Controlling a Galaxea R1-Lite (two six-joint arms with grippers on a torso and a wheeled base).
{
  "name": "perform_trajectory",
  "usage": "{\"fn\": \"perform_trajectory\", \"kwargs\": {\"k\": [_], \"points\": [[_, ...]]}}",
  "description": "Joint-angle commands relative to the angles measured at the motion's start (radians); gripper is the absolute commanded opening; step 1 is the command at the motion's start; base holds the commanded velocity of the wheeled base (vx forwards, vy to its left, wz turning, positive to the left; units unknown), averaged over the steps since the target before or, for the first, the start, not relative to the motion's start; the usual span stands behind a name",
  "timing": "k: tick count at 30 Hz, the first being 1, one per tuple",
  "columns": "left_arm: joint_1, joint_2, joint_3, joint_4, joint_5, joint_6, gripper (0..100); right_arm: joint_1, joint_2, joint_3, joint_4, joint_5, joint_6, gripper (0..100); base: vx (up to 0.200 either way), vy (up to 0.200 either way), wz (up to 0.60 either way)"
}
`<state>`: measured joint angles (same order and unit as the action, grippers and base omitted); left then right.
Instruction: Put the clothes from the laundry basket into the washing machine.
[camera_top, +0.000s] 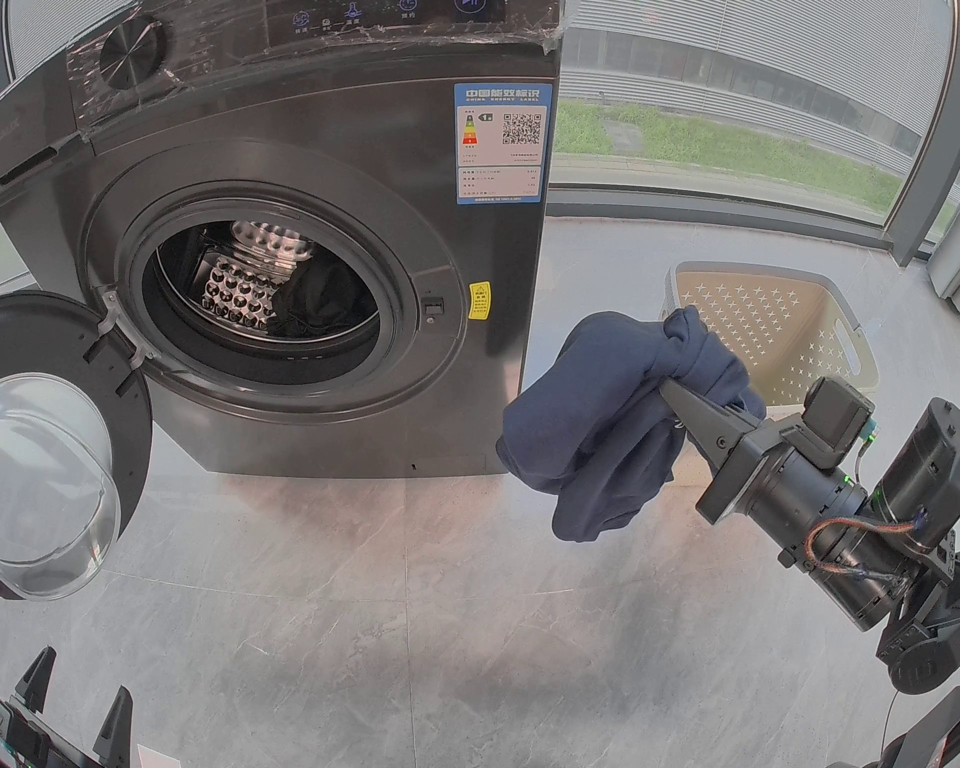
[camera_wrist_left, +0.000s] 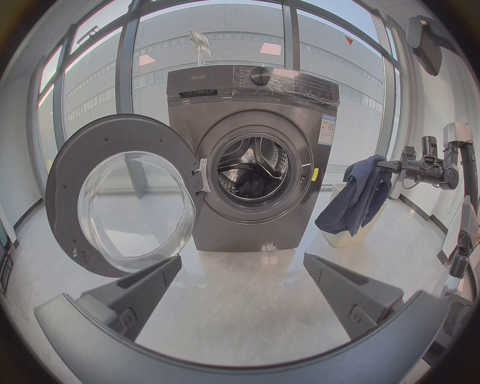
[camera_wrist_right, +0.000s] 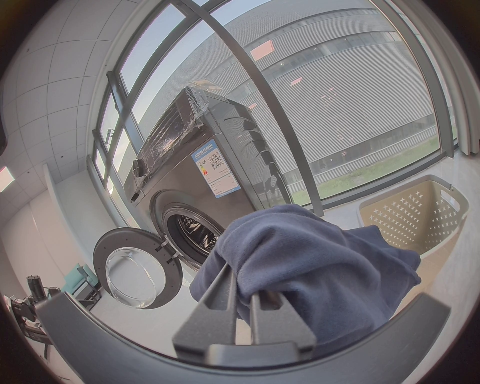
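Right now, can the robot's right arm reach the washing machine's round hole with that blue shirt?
Probably yes. The door is swung wide open on the side away from the right gripper, and only bare floor lies between the held blue garment and the drum opening.

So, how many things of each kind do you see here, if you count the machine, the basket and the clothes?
Washing machine: 1
Laundry basket: 1
Garments: 2, the navy garment held by the right gripper and the dark garment in the drum, which may be more than one piece
Total: 4
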<state>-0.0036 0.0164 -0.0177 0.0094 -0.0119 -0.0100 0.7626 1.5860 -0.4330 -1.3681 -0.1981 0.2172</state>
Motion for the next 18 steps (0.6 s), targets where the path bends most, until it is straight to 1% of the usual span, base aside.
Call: {"fn": "perform_trajectory", "kwargs": {"k": [1,5,9,18], "points": [[0.001,-0.009,0.015,0.0,0.0,-0.002,100,-0.003,0.002,0.003,0.001,0.002,0.002,0,0.0,0.0,0.0],[-0.001,-0.009,0.015,0.0,0.0,0.004,100,-0.003,0.0,0.0,0.001,0.002,0.002,0,0.0,0.0,0.0],[-0.001,-0.009,0.015,0.0,0.0,-0.001,100,-0.003,0.0,0.002,0.001,0.002,0.002,0,0.0,0.2,0.0],[0.001,-0.01,0.015,0.0,0.0,-0.001,100,-0.005,0.0,0.0,0.001,0.002,0.002,0,0.0,0.2,0.0]]}}
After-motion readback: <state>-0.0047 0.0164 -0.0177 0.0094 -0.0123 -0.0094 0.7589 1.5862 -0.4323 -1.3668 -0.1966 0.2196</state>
